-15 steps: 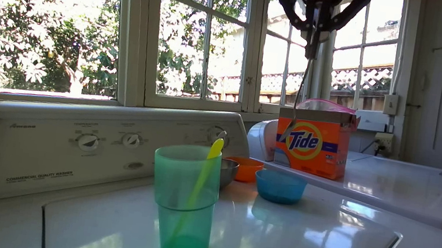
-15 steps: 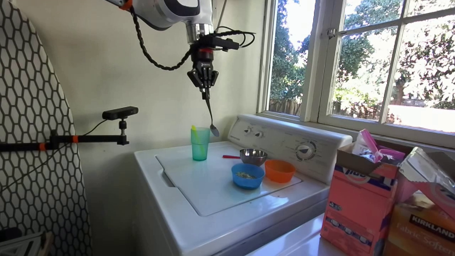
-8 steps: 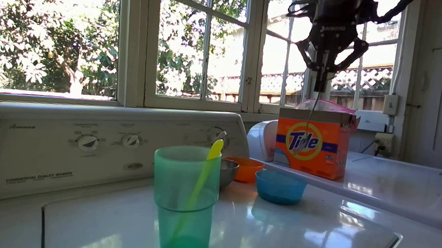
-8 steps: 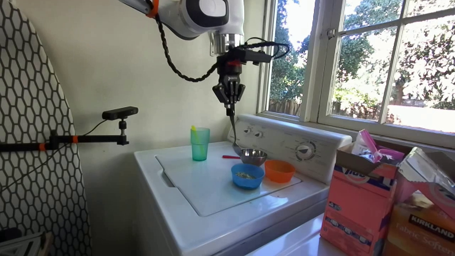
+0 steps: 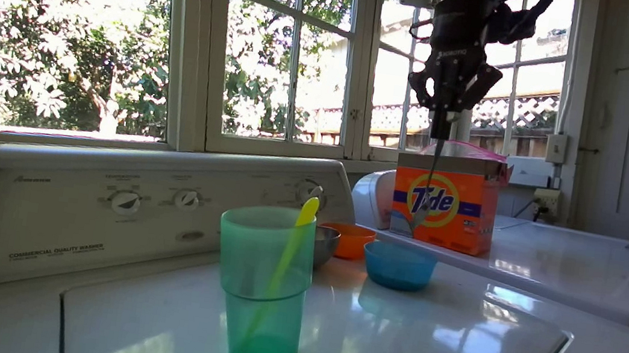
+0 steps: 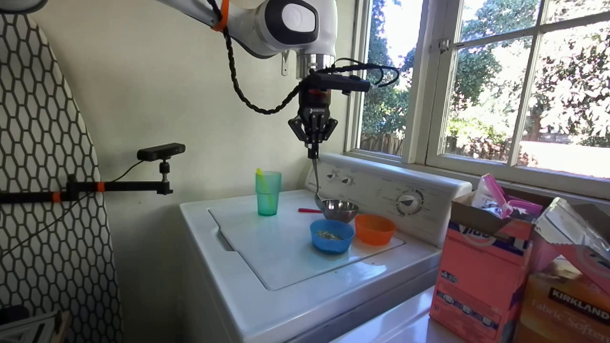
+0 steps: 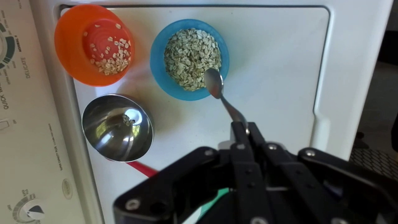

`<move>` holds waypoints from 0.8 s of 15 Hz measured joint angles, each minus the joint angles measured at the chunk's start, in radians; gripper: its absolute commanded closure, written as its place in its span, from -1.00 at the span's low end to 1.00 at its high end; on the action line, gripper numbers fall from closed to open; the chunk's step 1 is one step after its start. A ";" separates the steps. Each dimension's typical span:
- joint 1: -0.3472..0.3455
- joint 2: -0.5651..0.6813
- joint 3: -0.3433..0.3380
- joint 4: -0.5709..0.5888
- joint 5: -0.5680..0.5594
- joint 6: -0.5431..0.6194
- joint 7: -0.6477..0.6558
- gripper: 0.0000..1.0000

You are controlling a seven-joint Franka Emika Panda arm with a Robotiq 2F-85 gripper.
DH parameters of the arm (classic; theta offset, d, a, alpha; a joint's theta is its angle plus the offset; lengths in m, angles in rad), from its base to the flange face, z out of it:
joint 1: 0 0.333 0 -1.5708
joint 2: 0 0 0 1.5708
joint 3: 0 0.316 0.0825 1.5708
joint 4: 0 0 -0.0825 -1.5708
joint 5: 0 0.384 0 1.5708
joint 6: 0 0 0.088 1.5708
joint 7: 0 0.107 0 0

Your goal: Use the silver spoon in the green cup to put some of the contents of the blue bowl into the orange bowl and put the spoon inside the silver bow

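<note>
In the wrist view the gripper [image 7: 245, 126] has its fingers drawn nearly together, pinching the handle end of the silver spoon [image 7: 215, 84], which points from them toward 11 o'clock. From this angle the spoon's tip overlaps the rim of the blue bowl [image 7: 158, 62] between its 4 and 5 o'clock; oats [image 7: 189, 56] cover that bowl's bottom. From the fingertips, the orange bowl [image 7: 71, 43] sits at 10 o'clock and the silver bowl [image 7: 112, 109] at 9, both with some oats inside.

In an exterior view the spoon hangs at 6 o'clock from the fingertips, in front of the Tide box [image 5: 475, 222]; the green cup [image 5: 249, 277] stands upright at 7, a yellow-green utensil [image 5: 310, 205] leaning in it.

In an exterior view the spoon hangs at 6 o'clock above the washer [image 6: 267, 243], the green cup at 8.
</note>
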 measured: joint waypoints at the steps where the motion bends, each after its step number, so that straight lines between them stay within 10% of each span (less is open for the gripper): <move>1: 0.000 -0.001 0.005 0.006 0.000 -0.006 0.021 0.90; 12: 0.004 -0.004 0.025 0.013 -0.014 -0.011 0.146 0.98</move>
